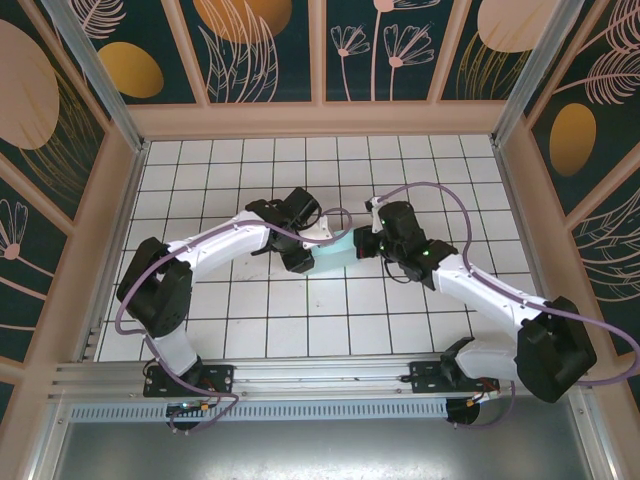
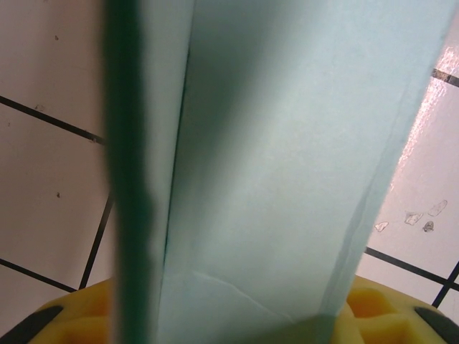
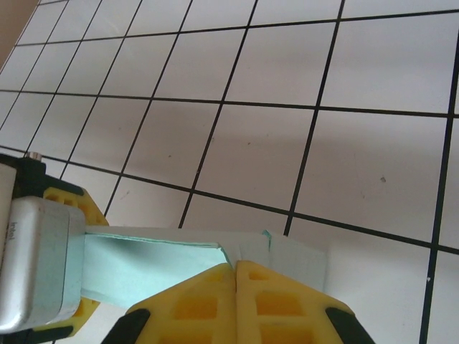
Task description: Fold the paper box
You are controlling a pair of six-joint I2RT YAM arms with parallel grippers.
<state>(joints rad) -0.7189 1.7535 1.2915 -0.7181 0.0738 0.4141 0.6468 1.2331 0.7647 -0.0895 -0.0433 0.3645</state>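
While holding box (image 1: 335, 250) at middle of table (image 1: 250, 330), grip it from both ends: left gripper (image 1: 303, 258) clamped on end toward table's left side, pads (image 2: 373, 308) either side of it; right gripper (image 3: 235, 274) pressed together on flap (image 3: 297, 258) toward table's right side. Seems mid-fold, panels creased but not yet squared. Next calls for keeping one end steady and easing other inward along creases, without crumpling it.

The white-tiled table (image 1: 250, 320), ruled with thin black lines, spread beneath and beyond the left gripper (image 1: 298, 258) and the right gripper (image 1: 370, 245). A few small pale flecks (image 2: 419, 218) lay on a tile just right of the left gripper.
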